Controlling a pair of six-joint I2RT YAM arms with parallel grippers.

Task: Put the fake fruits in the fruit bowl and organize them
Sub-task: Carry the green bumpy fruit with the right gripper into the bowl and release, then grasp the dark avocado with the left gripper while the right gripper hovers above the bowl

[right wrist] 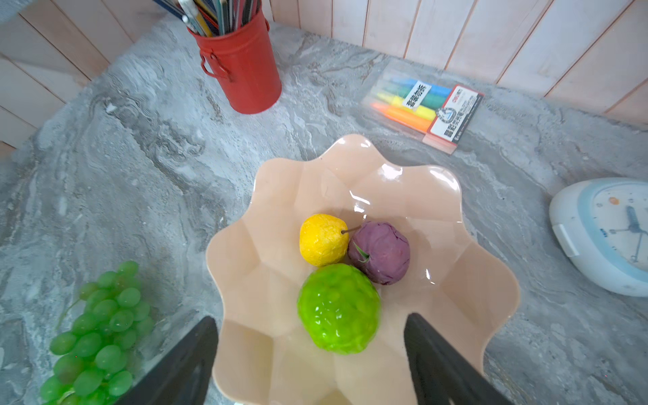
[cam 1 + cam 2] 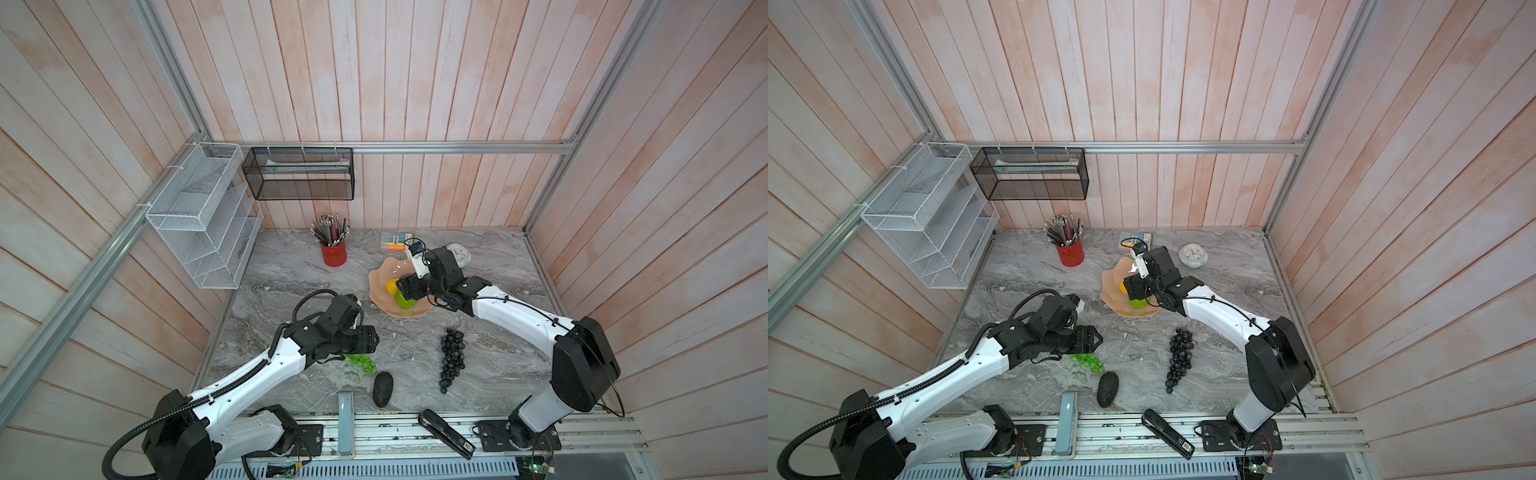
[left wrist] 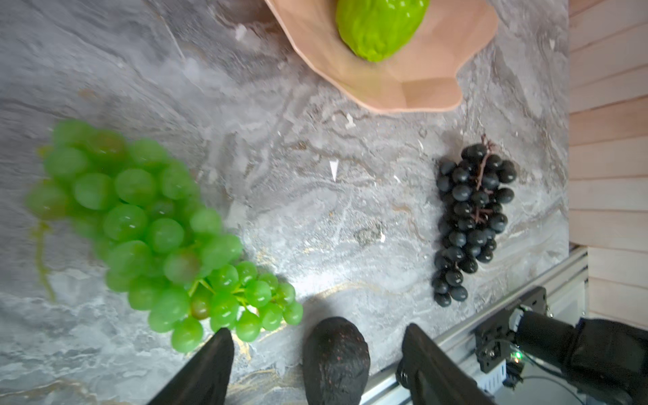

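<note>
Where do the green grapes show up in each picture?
Top view: green grapes lower middle, beside the avocado.
Top view: green grapes lower middle, beside the avocado.
Left wrist view: green grapes, large, beside the avocado.
Right wrist view: green grapes beside the fruit bowl.
Shared landmark: the fruit bowl.

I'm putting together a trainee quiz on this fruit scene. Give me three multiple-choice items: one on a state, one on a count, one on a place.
1. The right gripper above the fruit bowl has its jaws: A) open, empty B) shut on a fruit C) shut on the rim
2. Fruits in the bowl: A) one B) two C) three
3. The avocado lies: A) in the bowl B) between those jaws C) on the table
Answers: 1A, wide apart, nothing gripped; 2C, yellow ball, purple ball and lime-green ball lie inside; 3C, it rests near the front edge.
</note>
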